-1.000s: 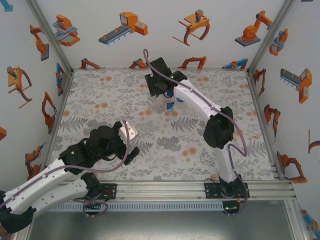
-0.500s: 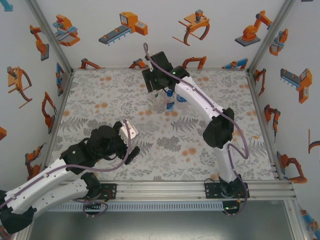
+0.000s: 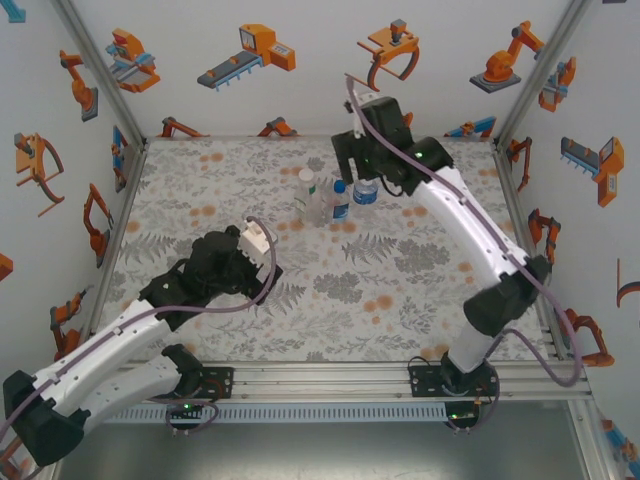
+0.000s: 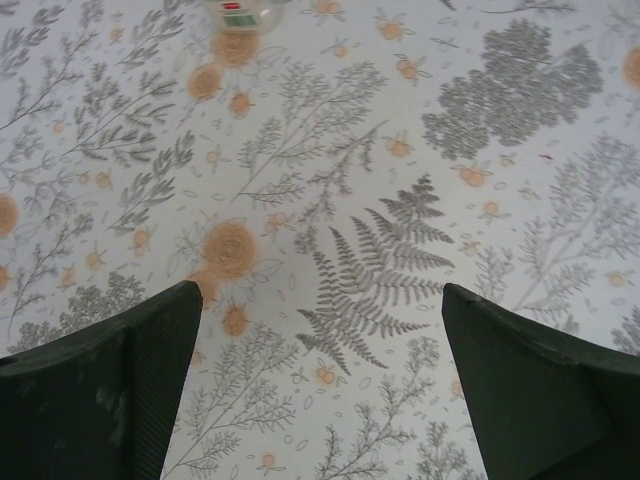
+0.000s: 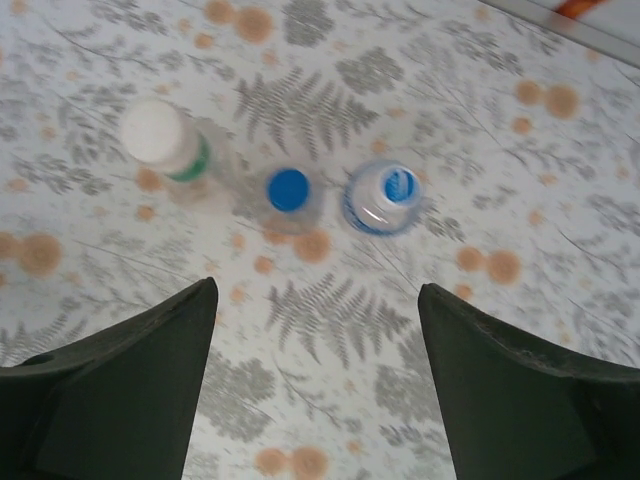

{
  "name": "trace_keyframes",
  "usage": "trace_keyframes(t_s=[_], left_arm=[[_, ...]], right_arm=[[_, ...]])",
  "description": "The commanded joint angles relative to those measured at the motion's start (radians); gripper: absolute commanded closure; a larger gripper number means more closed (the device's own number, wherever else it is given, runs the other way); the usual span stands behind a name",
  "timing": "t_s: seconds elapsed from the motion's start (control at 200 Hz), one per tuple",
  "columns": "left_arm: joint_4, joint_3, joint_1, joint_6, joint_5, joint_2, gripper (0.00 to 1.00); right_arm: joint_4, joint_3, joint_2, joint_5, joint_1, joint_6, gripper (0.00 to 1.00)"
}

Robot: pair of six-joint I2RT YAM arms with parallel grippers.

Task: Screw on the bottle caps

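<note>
Three bottles stood upright in a row at the far middle of the table [image 3: 420, 290], close enough to be nearly touching. On the left was a slim bottle [image 5: 195, 160] under a white cap [image 5: 152, 130], then a middle bottle [image 5: 300, 218] under a blue cap [image 5: 288, 189]. The right-hand bottle [image 5: 357, 215] had a blue cap [image 5: 398, 185] that caught a glare, so whether it sat square on its threads could not be told. All three caps were on their necks, but how tight they were was not visible. The right arm's jaws hung above the row, apart, with nothing between them. The left arm's jaws stood wide apart and empty over bare table, nearer and to the left, well apart from the bottles.

The likeliest trouble was a light, unbraced bottle. If the right jaws gripped a cap and twisted with nothing holding the body, the bottle would probably turn with it, or tip. With the row packed so close, a descending finger could catch a neighbour and topple it. A cap sitting crooked might cross-thread if driven down
</note>
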Motion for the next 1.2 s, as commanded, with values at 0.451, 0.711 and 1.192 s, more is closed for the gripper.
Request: trace_keyframes(t_s=[0.451, 0.711, 1.192], left_arm=[[0.420, -0.073, 0.379, 0.022, -0.075, 0.304, 0.03], [0.742, -0.191, 0.502, 0.036, -0.094, 0.444, 0.03], [1.098, -0.332, 0.648, -0.032, 0.160, 0.539, 0.03]], right_arm=[[0.328, -0.755, -0.292, 0.071, -0.343, -0.094, 0.01], [0.791, -1.135, -0.301, 0.020, -0.476, -0.175, 0.01], [1.506, -1.431, -0.201, -0.217, -0.640, -0.055, 0.01]])
